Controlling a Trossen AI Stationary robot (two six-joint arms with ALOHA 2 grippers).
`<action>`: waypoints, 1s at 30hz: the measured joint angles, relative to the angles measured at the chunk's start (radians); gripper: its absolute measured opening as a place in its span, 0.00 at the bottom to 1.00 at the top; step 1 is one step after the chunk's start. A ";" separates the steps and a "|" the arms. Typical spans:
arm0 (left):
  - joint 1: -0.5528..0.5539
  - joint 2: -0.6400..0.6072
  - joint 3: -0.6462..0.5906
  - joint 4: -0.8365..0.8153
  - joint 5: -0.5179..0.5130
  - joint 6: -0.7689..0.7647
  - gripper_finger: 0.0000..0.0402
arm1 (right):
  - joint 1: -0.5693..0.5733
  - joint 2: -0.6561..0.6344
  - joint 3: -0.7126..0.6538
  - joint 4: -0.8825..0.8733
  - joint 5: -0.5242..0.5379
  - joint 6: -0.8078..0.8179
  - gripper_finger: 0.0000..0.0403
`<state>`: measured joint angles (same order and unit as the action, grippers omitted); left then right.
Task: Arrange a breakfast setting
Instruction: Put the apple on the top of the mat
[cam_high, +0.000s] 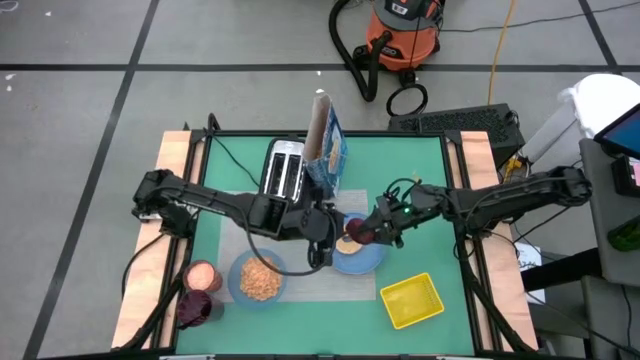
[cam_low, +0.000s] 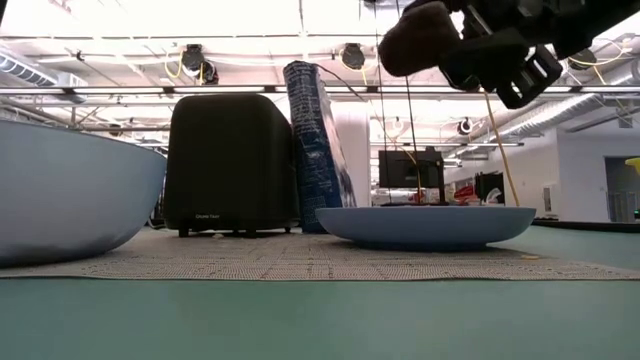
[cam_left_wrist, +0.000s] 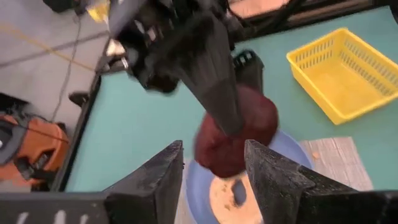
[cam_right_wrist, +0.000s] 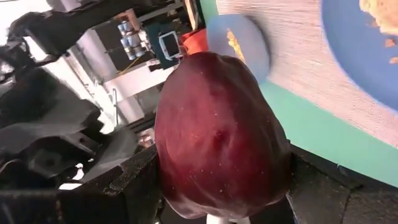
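My right gripper (cam_high: 374, 232) is shut on a dark red fruit (cam_high: 363, 233), high above the light-blue plate (cam_high: 370, 262); the low view shows the fruit (cam_low: 420, 38) well clear of the plate (cam_low: 425, 225). A browned bagel (cam_high: 348, 243) lies on the plate. My left gripper (cam_high: 322, 242) is open and empty just left of the fruit, its fingers (cam_left_wrist: 155, 180) facing it. The light-blue bowl (cam_high: 258, 277) with cereal rests on the grey mat (cam_high: 310, 285). The blue cereal box (cam_high: 326, 145) stands upright at the back. The spoon does not show. My right gripper pinches the fruit by two opposite sides (cam_right_wrist: 168, 155) between its two fingers (cam_right_wrist: 127, 186). The fingers come from the table's right, slanting down. The fruit is lifted clear, above the plate and the bagel.
A black-and-silver toaster (cam_high: 283, 170) stands at the back of the mat, left of the cereal box. A yellow tray (cam_high: 411, 300) lies at the front right. A pink cup (cam_high: 203, 275) and a dark red cup (cam_high: 195, 308) stand at the front left.
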<state>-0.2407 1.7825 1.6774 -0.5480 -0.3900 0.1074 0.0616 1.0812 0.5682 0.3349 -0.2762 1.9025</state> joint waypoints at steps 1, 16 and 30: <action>0.003 0.004 0.001 0.012 -0.001 0.011 0.46 | 0.000 0.005 0.000 0.010 -0.015 0.006 0.69; 0.006 0.042 0.000 0.027 0.079 0.038 0.69 | -0.004 0.030 -0.001 0.059 -0.045 0.063 0.69; 0.020 0.116 0.001 0.085 0.111 0.085 0.69 | -0.004 0.031 -0.003 0.072 -0.088 0.047 0.69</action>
<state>-0.2205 1.8981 1.6779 -0.4632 -0.2790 0.1928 0.0578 1.1122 0.5648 0.4065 -0.3644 1.9492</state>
